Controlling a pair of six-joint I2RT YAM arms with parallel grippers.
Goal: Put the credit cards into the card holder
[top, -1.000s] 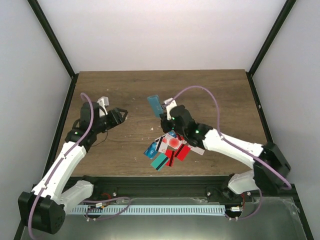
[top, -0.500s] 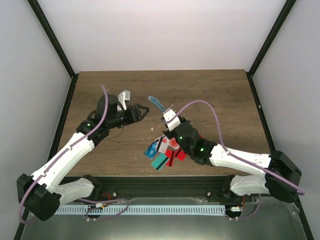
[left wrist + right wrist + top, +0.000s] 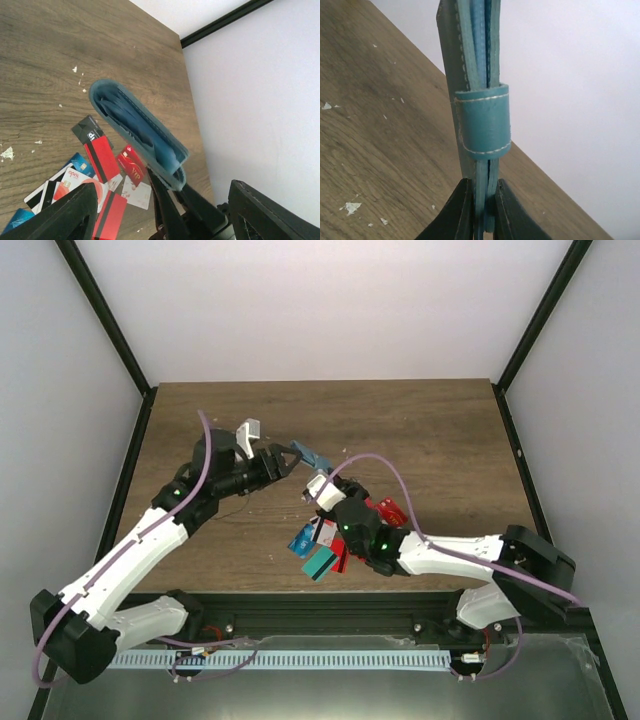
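Red card (image 3: 131,169) among credit cards (image 3: 322,545) on table (image 3: 430,440): reads "VIP"; other print too small. Right gripper (image 3: 480,192) pinched tight on card holder (image 3: 137,132), raised off table. Left gripper (image 3: 284,462) gaping beside holder's free end, contact unclear. Since one second ago: brought across to holder, widened.

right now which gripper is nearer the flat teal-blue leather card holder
Right. The right gripper is shut on the teal-blue card holder's edge, holding it above the wooden table. The left gripper is open, close beside it and pointed at it, not gripping.
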